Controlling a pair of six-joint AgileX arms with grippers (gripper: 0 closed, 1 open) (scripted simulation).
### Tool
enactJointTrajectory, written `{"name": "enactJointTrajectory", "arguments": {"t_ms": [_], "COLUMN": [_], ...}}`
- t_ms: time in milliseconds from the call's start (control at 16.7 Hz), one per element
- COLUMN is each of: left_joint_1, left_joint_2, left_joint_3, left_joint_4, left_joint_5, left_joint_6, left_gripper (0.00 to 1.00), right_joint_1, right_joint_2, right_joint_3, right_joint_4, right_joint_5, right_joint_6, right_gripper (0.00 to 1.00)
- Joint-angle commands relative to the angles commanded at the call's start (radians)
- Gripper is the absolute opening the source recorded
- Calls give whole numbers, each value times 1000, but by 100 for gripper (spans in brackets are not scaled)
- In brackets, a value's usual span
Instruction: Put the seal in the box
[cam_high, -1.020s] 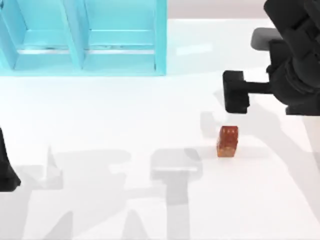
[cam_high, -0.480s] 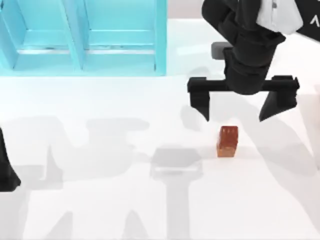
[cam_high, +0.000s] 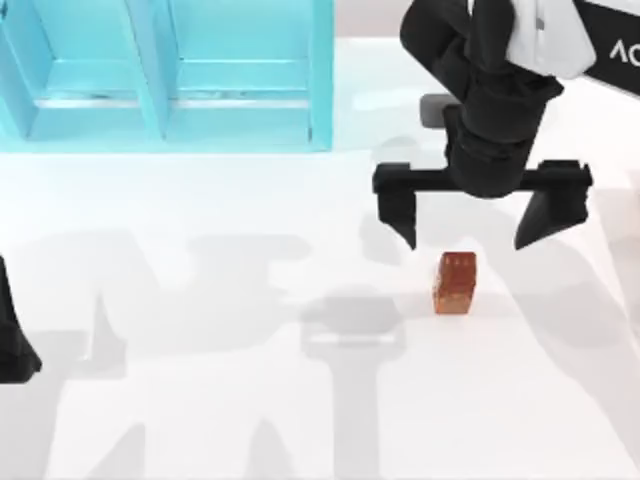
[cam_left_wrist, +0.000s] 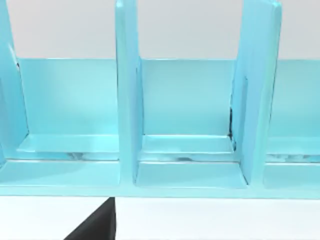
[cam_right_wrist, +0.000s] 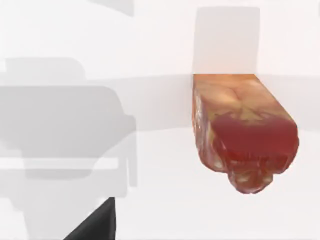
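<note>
The seal (cam_high: 455, 282) is a small reddish-brown block with pale dots on top, standing on the white table right of centre. It looms large and amber-red in the right wrist view (cam_right_wrist: 242, 130). My right gripper (cam_high: 473, 232) hangs open just beyond the seal, its two black fingers spread wider than the block and nothing between them. The box (cam_high: 165, 75) is a light-blue compartmented case at the top left, with upright dividers seen close in the left wrist view (cam_left_wrist: 187, 130). My left arm (cam_high: 12, 340) stays parked at the left edge.
White table (cam_high: 250, 400) stretches across the front and middle, crossed by grey arm shadows. The box's right wall (cam_high: 322, 75) stands between its compartments and the right arm.
The right arm swung in from the right edge and turned its gripper to straddle the line above the seal, then dropped slightly. The seal has not moved.
</note>
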Motion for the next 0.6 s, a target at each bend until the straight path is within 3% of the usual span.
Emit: {"name": "enactJointTrajectory", "arguments": {"t_ms": [360, 600], "left_joint_1": [0, 0], "left_joint_2": [0, 0], "left_joint_3": [0, 0], "left_joint_4": [0, 0], "left_joint_5": [0, 0], "left_joint_6": [0, 0], "left_gripper": [100, 100], "right_joint_1": [1, 1], "right_joint_2": [62, 79], "right_joint_3": [-182, -232], "right_joint_4": [258, 316], "right_joint_5": [0, 1], "right_joint_6": [2, 2], "right_gripper": [100, 100]}}
